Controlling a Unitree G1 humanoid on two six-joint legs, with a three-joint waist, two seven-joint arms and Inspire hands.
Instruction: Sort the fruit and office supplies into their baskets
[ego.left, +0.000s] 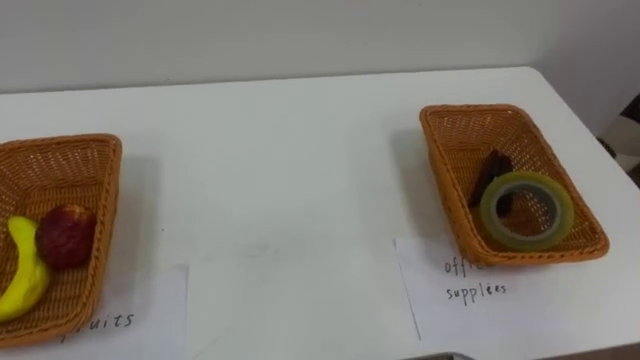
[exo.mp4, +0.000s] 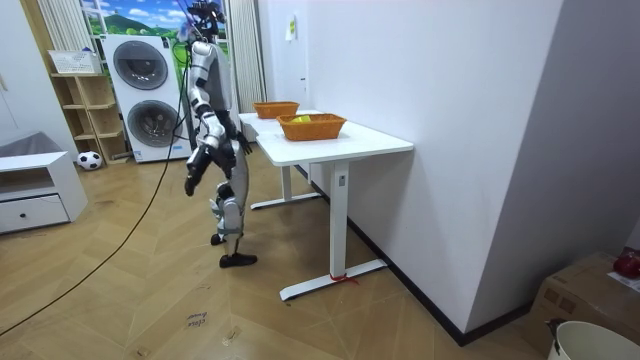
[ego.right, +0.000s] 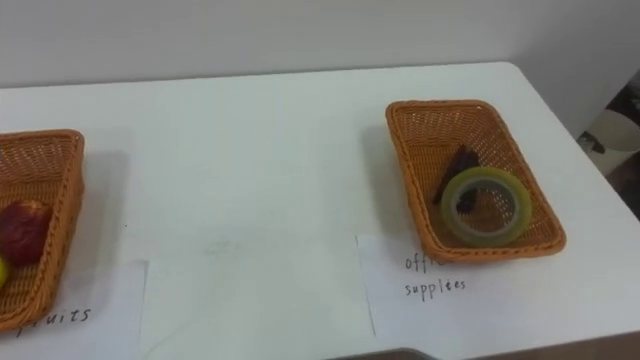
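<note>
Two wicker baskets stand on the white table (ego.left: 280, 170). The fruit basket (ego.left: 100, 165) at the left holds a yellow banana (ego.left: 25, 282) and a dark red apple (ego.left: 66, 236). In the office supplies basket (ego.left: 470, 113) at the right lie a roll of yellowish tape (ego.left: 527, 210) and a dark brown object (ego.left: 491, 174) partly under it. In the room view the robot stands at the table's long side. My right hand (exo.mp4: 190, 185) hangs low behind the hip, and my left hand (exo.mp4: 243, 143) is near the table edge.
A handwritten paper label lies before each basket, the fruit label (ego.left: 120, 318) and the supplies label (ego.left: 478, 285). The table's right edge is close to the office basket. Stacked washing machines (exo.mp4: 145, 90), a low white cabinet (exo.mp4: 35, 190) and a ball (exo.mp4: 89, 159) stand behind the robot.
</note>
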